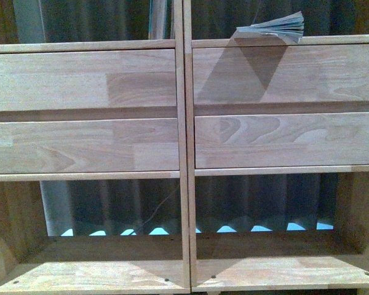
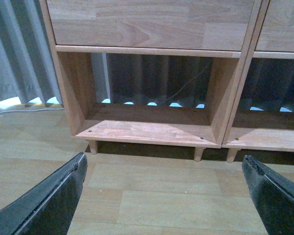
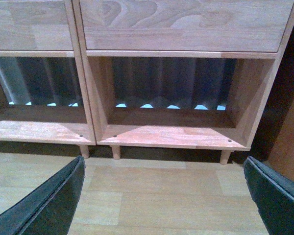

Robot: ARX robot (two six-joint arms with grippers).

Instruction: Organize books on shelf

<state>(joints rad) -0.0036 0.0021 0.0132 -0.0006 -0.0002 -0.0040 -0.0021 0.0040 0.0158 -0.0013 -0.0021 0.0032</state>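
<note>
The light wood shelf (image 1: pixel 141 144) of two bays fills the front view. One book (image 1: pixel 275 28) lies flat on the upper shelf of the right bay, its pale page edges fanned toward me; its cover is hidden, so I cannot tell which book it is. Other books stand upright on the upper shelf of the left bay, next to the middle divider. Neither gripper shows in the front view. My left gripper (image 2: pixel 164 196) is open and empty, low over the floor before the left bay's bottom compartment (image 2: pixel 147 129). My right gripper (image 3: pixel 164 196) is open and empty before the right bay's bottom compartment (image 3: pixel 171 134).
Both bottom compartments are open at the back onto a grey curtain (image 1: pixel 234 196). The shelf stands on short peg legs (image 2: pixel 199 153) on a pale wood-plank floor (image 2: pixel 152 191). A curtain (image 2: pixel 14 54) hangs beside the left bay. A dark wood surface (image 3: pixel 289 142) stands beside the right bay.
</note>
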